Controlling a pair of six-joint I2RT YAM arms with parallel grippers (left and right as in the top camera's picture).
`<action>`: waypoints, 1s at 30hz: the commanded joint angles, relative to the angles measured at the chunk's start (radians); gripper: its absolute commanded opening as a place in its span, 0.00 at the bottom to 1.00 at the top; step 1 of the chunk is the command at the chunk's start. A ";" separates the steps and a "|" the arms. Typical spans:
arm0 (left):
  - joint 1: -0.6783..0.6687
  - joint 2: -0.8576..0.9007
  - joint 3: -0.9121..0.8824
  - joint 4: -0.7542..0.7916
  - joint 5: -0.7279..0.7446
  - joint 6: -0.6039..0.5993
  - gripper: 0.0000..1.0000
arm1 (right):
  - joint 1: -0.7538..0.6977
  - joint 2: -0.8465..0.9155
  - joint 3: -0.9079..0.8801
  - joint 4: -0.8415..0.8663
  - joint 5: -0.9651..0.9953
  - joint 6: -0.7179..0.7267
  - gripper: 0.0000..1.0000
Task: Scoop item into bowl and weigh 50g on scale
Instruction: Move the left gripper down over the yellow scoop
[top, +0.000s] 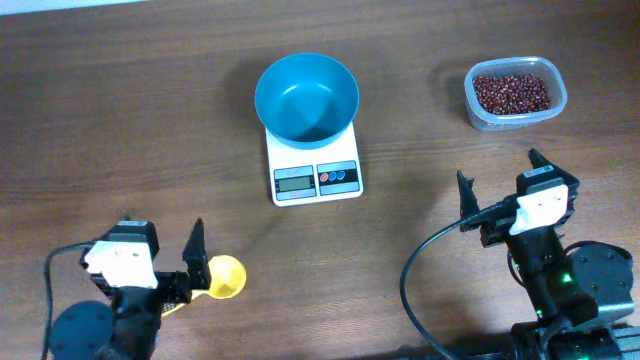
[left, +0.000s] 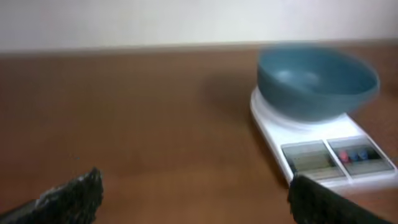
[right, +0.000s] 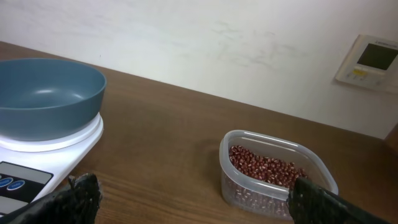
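Note:
The blue bowl (top: 306, 97) stands empty on the white scale (top: 315, 165) at the table's middle back; both also show in the left wrist view, bowl (left: 317, 81) on scale (left: 323, 149), and at the left of the right wrist view, bowl (right: 46, 96), scale (right: 37, 162). The reddish-brown beans (top: 511, 92) fill a clear tub (top: 515, 95) at the back right, and show ahead of the right fingers (right: 264, 169). My left gripper (top: 160, 250) is open and empty at the front left. My right gripper (top: 500, 185) is open and empty, in front of the tub.
A yellow scoop (top: 222, 277) lies on the table just right of the left gripper. A pale wall with a small white panel (right: 368, 61) stands behind the table. Black cables trail from both arms along the front edge.

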 joint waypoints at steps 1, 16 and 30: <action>-0.004 -0.007 0.150 -0.100 0.030 -0.007 0.99 | -0.002 -0.005 -0.009 -0.001 0.008 0.003 0.99; -0.004 0.333 0.642 -0.488 0.077 -0.011 0.99 | -0.002 -0.005 -0.009 -0.001 0.008 0.003 0.99; -0.004 0.335 0.642 -0.426 0.415 -0.068 0.99 | -0.002 -0.005 -0.009 -0.001 0.008 0.003 0.99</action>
